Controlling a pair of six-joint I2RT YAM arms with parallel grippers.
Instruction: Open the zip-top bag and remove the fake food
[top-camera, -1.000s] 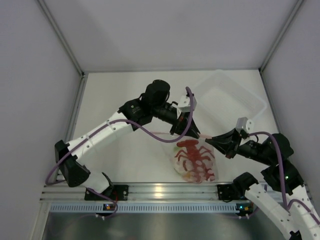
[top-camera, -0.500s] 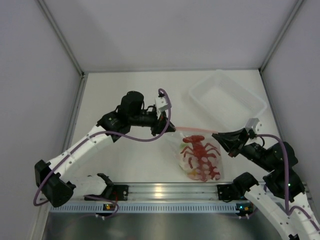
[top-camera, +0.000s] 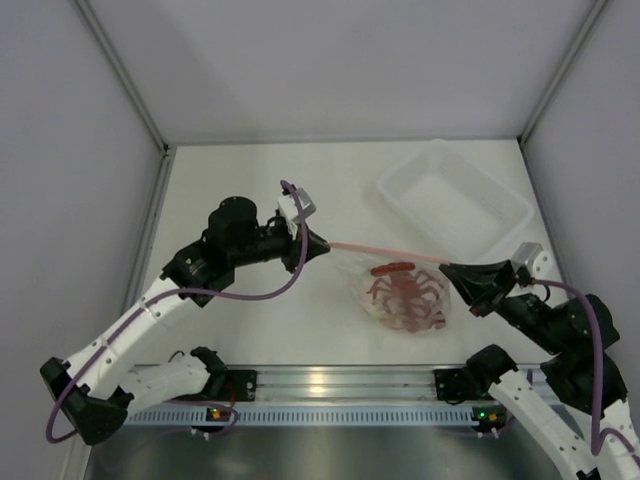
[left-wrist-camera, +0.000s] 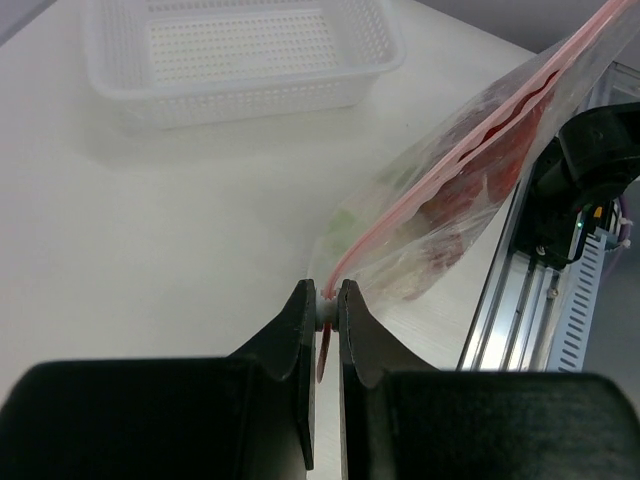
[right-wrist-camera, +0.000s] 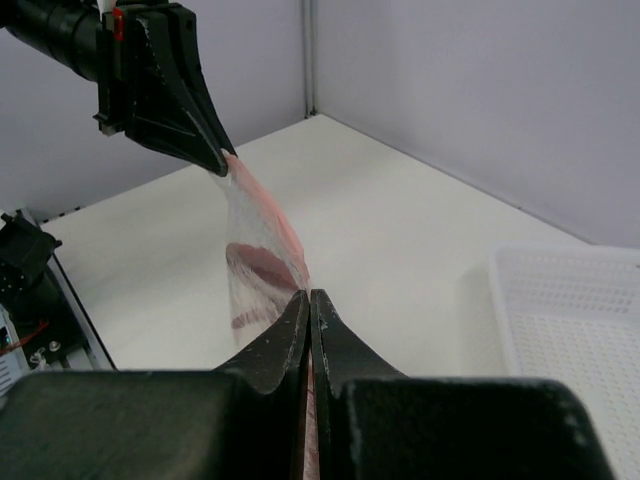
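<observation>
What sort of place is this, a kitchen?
Probably a robot test booth in a lab: bare white walls around a table, two arms bolted to a metal rail, and a toy lobster in a zip-top bag.

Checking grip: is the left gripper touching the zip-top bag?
Touching: left wrist view shows the left gripper pinching the zip-top bag at its pink strip.

Left end effector (top-camera: 322, 244) and right end effector (top-camera: 447, 267) hold zip-top bag (top-camera: 432, 312) stretched
</observation>
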